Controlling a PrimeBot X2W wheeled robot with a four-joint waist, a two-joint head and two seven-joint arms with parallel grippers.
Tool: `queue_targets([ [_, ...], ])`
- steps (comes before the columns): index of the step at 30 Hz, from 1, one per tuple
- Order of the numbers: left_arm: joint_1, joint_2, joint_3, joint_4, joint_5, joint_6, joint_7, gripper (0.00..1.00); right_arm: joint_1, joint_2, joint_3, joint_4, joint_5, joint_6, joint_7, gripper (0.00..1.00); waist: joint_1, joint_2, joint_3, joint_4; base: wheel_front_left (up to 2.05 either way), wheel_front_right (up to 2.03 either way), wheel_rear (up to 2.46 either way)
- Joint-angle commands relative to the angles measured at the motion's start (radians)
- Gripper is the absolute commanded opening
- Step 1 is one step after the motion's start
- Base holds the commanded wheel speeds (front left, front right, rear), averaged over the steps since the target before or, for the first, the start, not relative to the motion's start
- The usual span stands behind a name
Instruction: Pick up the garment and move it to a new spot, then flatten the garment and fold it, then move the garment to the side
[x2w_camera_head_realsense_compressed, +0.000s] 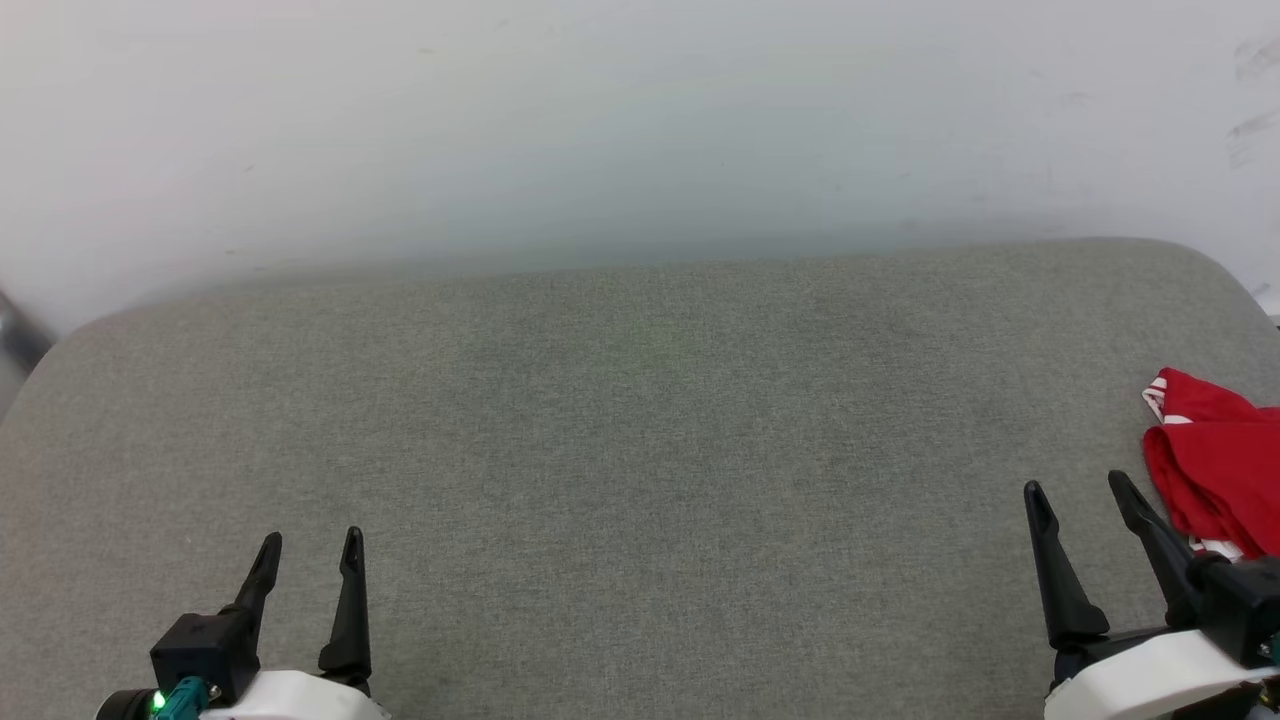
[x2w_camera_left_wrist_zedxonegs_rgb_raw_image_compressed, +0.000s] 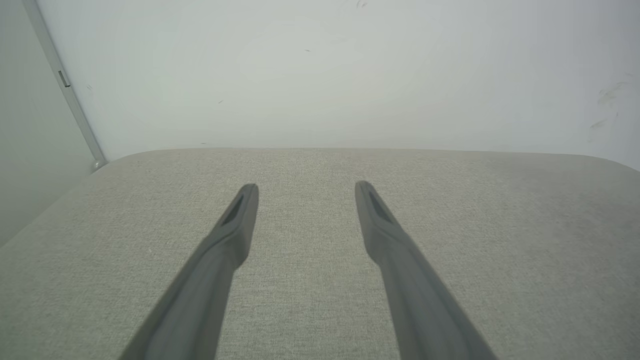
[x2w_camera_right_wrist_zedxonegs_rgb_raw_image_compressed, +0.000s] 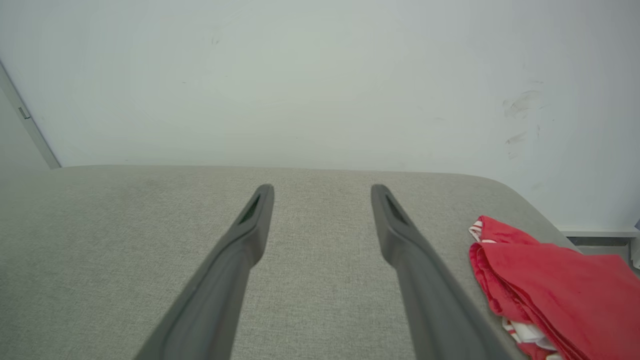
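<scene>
Head view gives you the grey fabric surface (x2w_camera_head_realsense_compressed: 640, 420) spread wide, with rounded far corners and a pale wall (x2w_camera_head_realsense_compressed: 640, 120) behind its far edge. Your left pincer (x2w_camera_head_realsense_compressed: 311, 537) sits at the near left over bare fabric, its two dark fingers apart and holding nothing. Your right pincer (x2w_camera_head_realsense_compressed: 1077, 484) sits at the near right, fingers likewise apart and holding nothing, both tips pointing toward the far side.

The garment (x2w_camera_head_realsense_compressed: 1215, 470) lies folded in red layers at the right edge of the surface, cut off by the picture's right border. You can see red-and-white striped trim at its far tip and a little white cloth at its near side. It is just to the right of your right pincer's right-hand finger, outside the gap between the fingers; you cannot tell whether that finger touches the cloth.

Left wrist view shows you the left pincer (x2w_camera_left_wrist_zedxonegs_rgb_raw_image_compressed: 306, 186) spread wide over plain grey fabric, well apart from the garment.

Right wrist view shows you the right pincer (x2w_camera_right_wrist_zedxonegs_rgb_raw_image_compressed: 322, 189) spread the same way, bare fabric between its fingers. The garment (x2w_camera_right_wrist_zedxonegs_rgb_raw_image_compressed: 550, 275) lies folded over on itself at the near right, near the surface's rounded right corner, with faint scuff marks on the wall beyond it.
</scene>
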Motion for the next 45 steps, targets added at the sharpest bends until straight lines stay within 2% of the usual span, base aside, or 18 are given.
queue_targets([
  [1, 0.008, 0.003, -0.003, -0.005, -0.006, 0.004, 0.000, 1.00, 0.011, 0.005, 0.001, -0.005, -0.004, -0.001, 0.000, 1.00, 0.0000, 0.0000, 0.000, 0.001, 0.00, 0.00, 0.00],
  [6, 0.013, 0.005, -0.005, -0.008, -0.009, 0.007, 0.002, 1.00, 0.014, 0.007, 0.000, -0.009, -0.002, -0.001, 0.001, 1.00, 0.0000, 0.0000, -0.002, 0.003, 0.00, 0.00, 0.00],
  [7, 0.002, 0.001, -0.005, -0.004, -0.003, 0.004, 0.001, 0.00, 0.003, 0.003, 0.000, -0.004, 0.000, 0.000, 0.000, 0.00, 0.0000, 0.0000, -0.002, 0.003, 0.00, 0.00, 0.00],
  [11, 0.015, -0.020, -0.011, 0.027, -0.017, 0.000, 0.004, 0.00, 0.008, 0.004, 0.003, 0.030, 0.017, 0.000, -0.001, 0.00, 0.0000, 0.0000, -0.002, 0.003, 0.00, 0.00, 0.00],
  [27, -0.032, -0.063, 0.042, 0.063, -0.278, -0.050, 0.065, 0.00, -0.045, 0.001, 0.001, 0.113, 0.342, 0.000, 0.005, 0.00, 0.0000, 0.0000, 0.002, 0.010, 0.00, 0.00, 0.00],
  [45, -0.074, -0.104, 0.092, 0.095, -0.516, -0.097, 0.122, 0.00, -0.092, 0.002, -0.005, 0.189, 0.635, 0.000, 0.013, 0.00, 0.0000, 0.0000, 0.006, 0.017, 0.00, 0.00, 0.00],
])
